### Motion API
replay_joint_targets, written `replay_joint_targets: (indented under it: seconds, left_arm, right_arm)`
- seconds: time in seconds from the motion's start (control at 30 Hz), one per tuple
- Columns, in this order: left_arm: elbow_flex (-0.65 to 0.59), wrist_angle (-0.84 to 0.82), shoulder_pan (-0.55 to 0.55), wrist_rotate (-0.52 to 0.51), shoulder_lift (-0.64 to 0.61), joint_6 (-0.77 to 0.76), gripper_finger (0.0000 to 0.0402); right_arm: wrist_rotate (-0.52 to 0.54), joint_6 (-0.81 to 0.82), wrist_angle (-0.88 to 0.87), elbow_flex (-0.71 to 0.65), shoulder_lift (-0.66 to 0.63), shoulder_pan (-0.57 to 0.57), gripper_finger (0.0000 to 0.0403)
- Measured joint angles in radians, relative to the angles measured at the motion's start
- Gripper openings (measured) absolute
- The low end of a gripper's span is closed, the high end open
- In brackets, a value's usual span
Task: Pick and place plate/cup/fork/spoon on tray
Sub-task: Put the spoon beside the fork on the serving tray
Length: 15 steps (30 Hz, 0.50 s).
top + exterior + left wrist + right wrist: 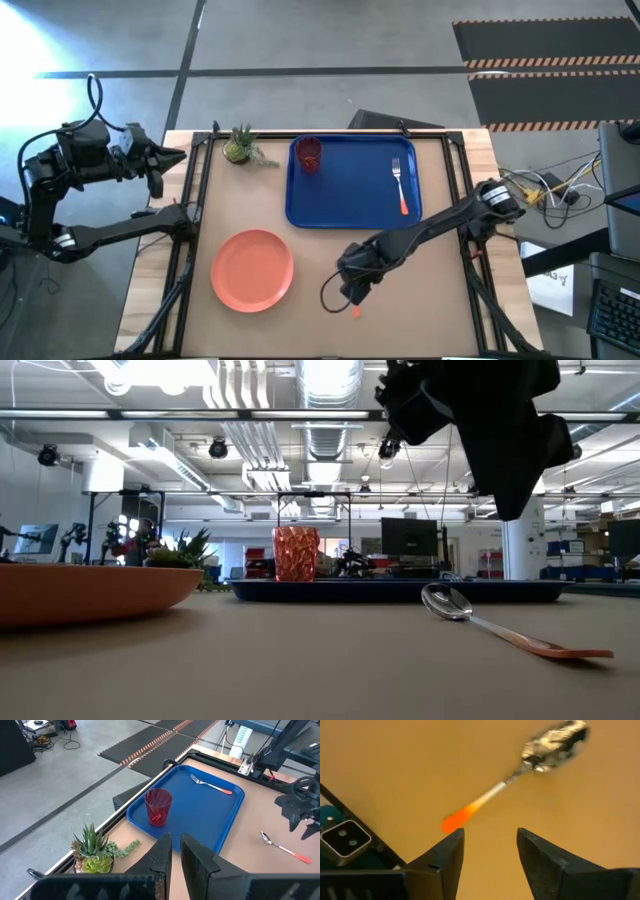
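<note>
Right gripper [487, 852], fingers spread, hovers over the spoon [530, 775] (mostly hidden from overhead).

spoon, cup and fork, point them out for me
spoon [447, 603] low view, on its silver bowl
cup [309, 155] high view, middle of the red tumbler
fork [212, 786] left wrist view, on its metal neck

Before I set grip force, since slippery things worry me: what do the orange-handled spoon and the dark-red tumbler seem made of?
The orange-handled spoon: bowl and neck look like polished metal, mirroring the lights; the matte orange handle looks plastic. The dark-red tumbler: probably translucent plastic, since light glows through its faceted wall, though glass cannot be ruled out.
</note>
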Motion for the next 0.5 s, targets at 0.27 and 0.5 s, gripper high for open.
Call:
replay_joint_targets:
  seconds: [0.27,0.5]
  left_arm:
    - [0.0,-0.033,0.0,0.001,0.0,0.023,0.0019]
    - [0.0,-0.045,0.0,0.003,0.0,0.026,0.0019]
  right_arm:
    - [0.006,-0.017,0.014,0.064,0.123,-0.003,0.0194]
    - [-0.016,0.025,0.012,0.064,0.155,-0.002,0.0196]
